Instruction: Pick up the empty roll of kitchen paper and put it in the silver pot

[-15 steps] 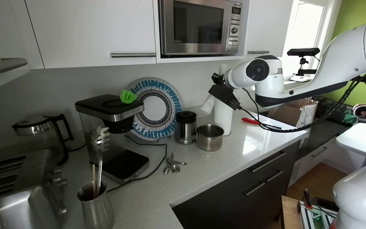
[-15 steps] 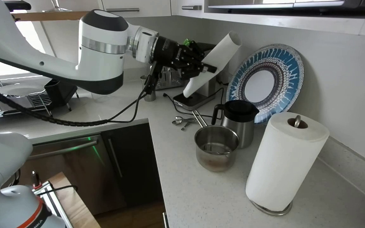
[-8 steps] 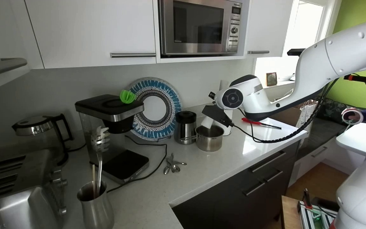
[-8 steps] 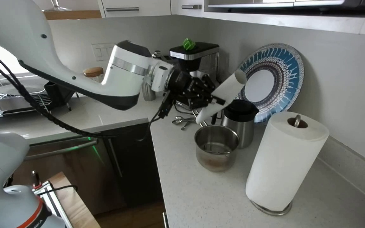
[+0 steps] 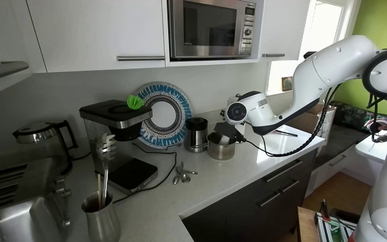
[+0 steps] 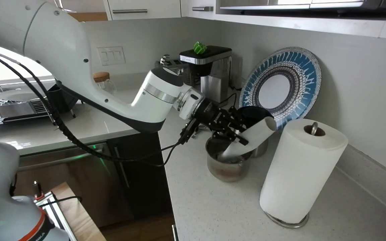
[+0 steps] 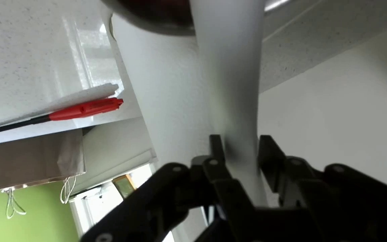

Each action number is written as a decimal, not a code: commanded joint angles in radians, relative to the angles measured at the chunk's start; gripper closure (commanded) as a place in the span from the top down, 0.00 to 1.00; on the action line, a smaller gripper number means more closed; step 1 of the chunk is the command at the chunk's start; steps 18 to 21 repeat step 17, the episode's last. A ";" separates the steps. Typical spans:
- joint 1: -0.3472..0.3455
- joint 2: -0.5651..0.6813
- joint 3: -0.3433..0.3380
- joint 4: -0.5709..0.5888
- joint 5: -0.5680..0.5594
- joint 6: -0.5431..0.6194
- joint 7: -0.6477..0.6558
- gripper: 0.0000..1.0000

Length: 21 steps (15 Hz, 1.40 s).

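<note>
Clasped partway along the tube by the gripper: set to just the tube's width, touching on either side with two dark fingers. Slanting from that grip down into the mouth of the pot, and, past the fingers, up to an open end beyond the pot's rim. Too hidden inside to tell about contact with the bottom. Running, in the wrist view, from between the fingers to the top edge, across the pot's dark opening and in front of the paper roll. Borne at the end of the arm, stretched low over the counter. Flanked, around the pot, by the black-lidded jug just beside and the standing paper roll near. Joined, in the wrist view, by a red tool lying flat. Followed outward by metal spoons, a coffee maker with a green thing on top, and a blue-patterned plate propped in front of the wall. Bounded farther off by kettle, toaster and a steel cup of utensils.
</note>
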State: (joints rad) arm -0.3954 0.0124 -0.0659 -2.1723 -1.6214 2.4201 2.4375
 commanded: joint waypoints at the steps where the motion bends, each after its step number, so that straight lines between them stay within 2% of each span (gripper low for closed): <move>1: 0.076 0.026 -0.065 0.021 0.115 0.069 -0.126 0.64; 5: 0.135 -0.086 -0.063 -0.060 0.280 0.206 -0.363 0.95; 6: 0.158 -0.125 -0.054 -0.101 0.329 0.226 -0.426 0.99; 12: 0.299 -0.323 -0.020 -0.330 0.649 0.366 -0.723 1.00; 14: 0.360 -0.371 -0.040 -0.397 0.746 0.436 -0.832 1.00; 15: 0.362 -0.386 -0.022 -0.426 0.827 0.468 -0.920 1.00; 16: 0.333 -0.320 -0.011 -0.340 0.722 0.419 -0.798 1.00; 21: 0.341 -0.335 -0.008 -0.357 0.739 0.426 -0.820 1.00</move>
